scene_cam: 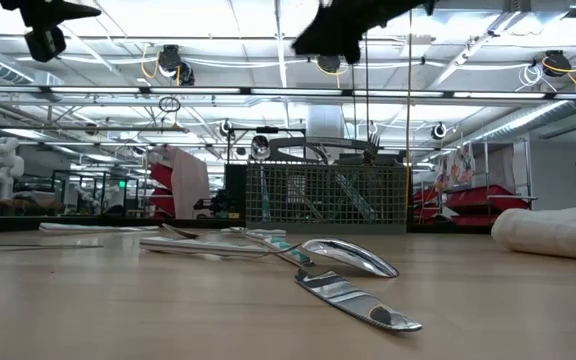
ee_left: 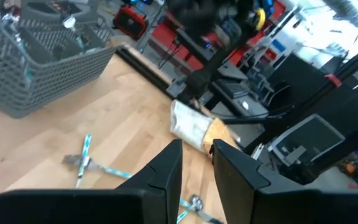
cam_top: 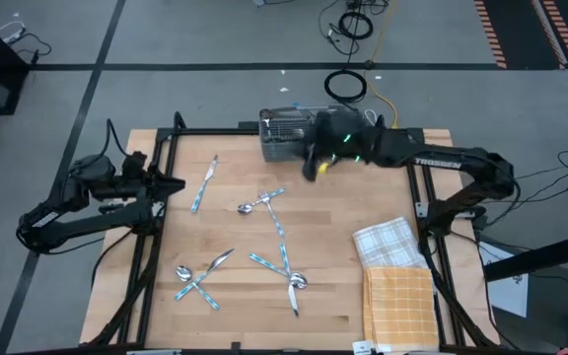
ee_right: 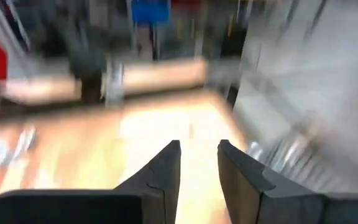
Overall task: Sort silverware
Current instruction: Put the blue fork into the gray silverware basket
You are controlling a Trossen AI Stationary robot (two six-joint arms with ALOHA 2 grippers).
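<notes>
Wooden table [cam_top: 323, 296], scattered silverware [cam_top: 264, 203], workshop floor beyond

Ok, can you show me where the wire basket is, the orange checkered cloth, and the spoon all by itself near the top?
wire basket [cam_top: 286, 135], high view, on its mesh wall.
orange checkered cloth [cam_top: 399, 306], high view, on its middle.
lone spoon [cam_top: 203, 184], high view, on its blue handle.

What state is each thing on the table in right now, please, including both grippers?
Left gripper: open, empty, waiting at the table's left edge.
Right gripper: open, empty, raised beside the caddy.
Wire-mesh caddy: upright at the far edge, some pieces inside.
Silverware: loose pieces scattered flat on the table, several crossing.
Cloths: folded, lying near the right edge.
</notes>
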